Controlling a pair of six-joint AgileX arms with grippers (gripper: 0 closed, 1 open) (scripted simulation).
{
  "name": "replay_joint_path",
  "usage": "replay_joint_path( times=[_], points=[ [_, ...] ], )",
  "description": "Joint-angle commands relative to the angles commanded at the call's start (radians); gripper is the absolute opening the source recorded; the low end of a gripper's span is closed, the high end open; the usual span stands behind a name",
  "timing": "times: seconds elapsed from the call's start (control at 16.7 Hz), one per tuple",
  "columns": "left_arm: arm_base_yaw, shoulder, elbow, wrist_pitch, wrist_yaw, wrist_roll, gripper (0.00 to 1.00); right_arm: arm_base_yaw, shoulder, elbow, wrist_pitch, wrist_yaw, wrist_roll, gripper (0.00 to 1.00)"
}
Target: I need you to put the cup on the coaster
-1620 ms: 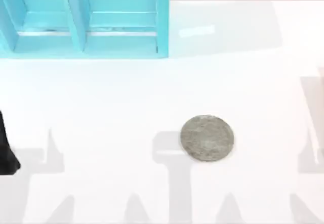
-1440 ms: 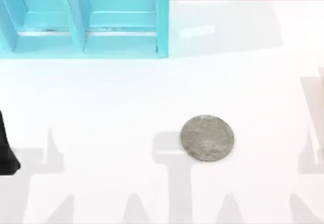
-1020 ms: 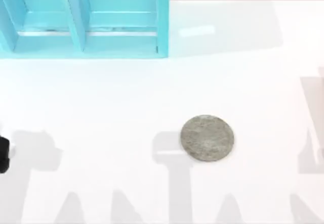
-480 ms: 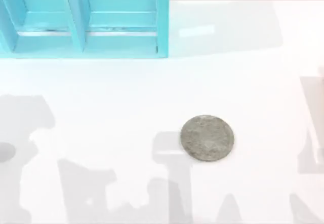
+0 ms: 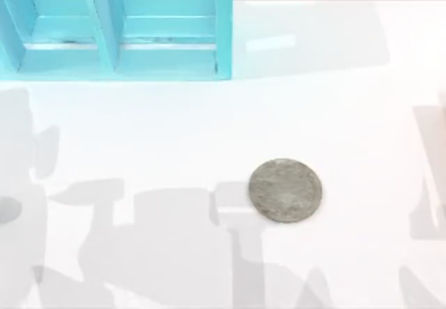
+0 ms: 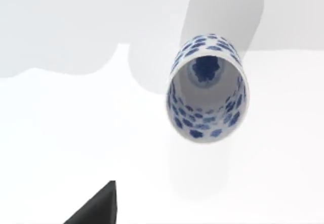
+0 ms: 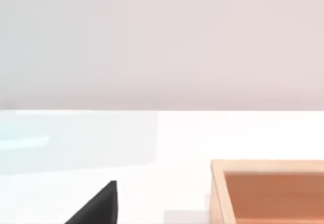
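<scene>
- One coaster lay flat on the white bench, right of centre and toward the near edge.
- A blue shelf unit stood at the far-left corner.
- From the left wrist view, the cup lay on its side on the bench, its opening showing; whether the left jaws were open or closed could not be told.
- From the right wrist view, a wooden box sat on the bench; the right jaws' state could not be told.

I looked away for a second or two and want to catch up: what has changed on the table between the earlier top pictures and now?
The dark left arm that showed at the top view's left edge has left that spot, and broad shadows have spread across the lower left of the table. The coaster and the blue shelf stayed put. The left wrist view now looks at the cup, lying on its side and ungrasped.
</scene>
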Motion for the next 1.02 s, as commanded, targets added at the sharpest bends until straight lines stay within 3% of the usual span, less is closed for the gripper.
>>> replay_joint_path(
  times=[0.24,0.6,0.78,1.02],
  points=[
    [0.012,0.106,0.076,-0.075,-0.001,0.119,1.00,0.000,0.000,0.000,0.000,0.000,0.000,1.00],
    [0.008,0.108,0.073,-0.072,-0.001,0.122,1.00,0.000,0.000,0.000,0.000,0.000,0.000,1.00],
    [0.011,0.131,0.017,-0.002,-0.001,0.122,1.00,0.000,0.000,0.000,0.000,0.000,0.000,1.00],
    [0.014,0.186,-0.115,0.209,-0.001,0.126,1.00,0.000,0.000,0.000,0.000,0.000,0.000,1.00]
  ],
)
